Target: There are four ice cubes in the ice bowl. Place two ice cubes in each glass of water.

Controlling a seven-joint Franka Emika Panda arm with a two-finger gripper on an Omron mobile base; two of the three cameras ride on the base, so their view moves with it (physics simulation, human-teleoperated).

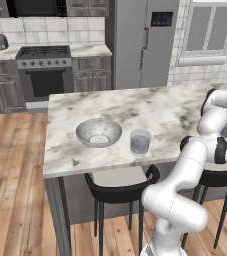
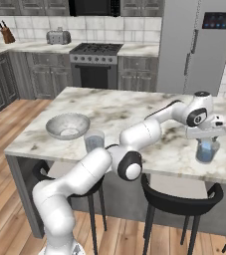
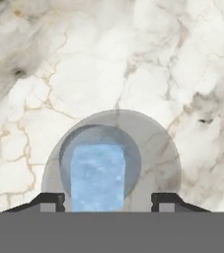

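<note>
My gripper hangs straight over the right glass of water, near the counter's front right. From the hand camera I look down into that glass. A pale-blue ice cube lies inside it, between my gripper's spread fingertips, with a gap on the cube's right side. The gripper is open. The other glass of water stands beside the ice bowl on the counter's left part. What lies in the bowl is too faint to tell.
The marble island counter ends close in front of both glasses. Black stools stand under its front edge. A stove and a fridge line the far wall.
</note>
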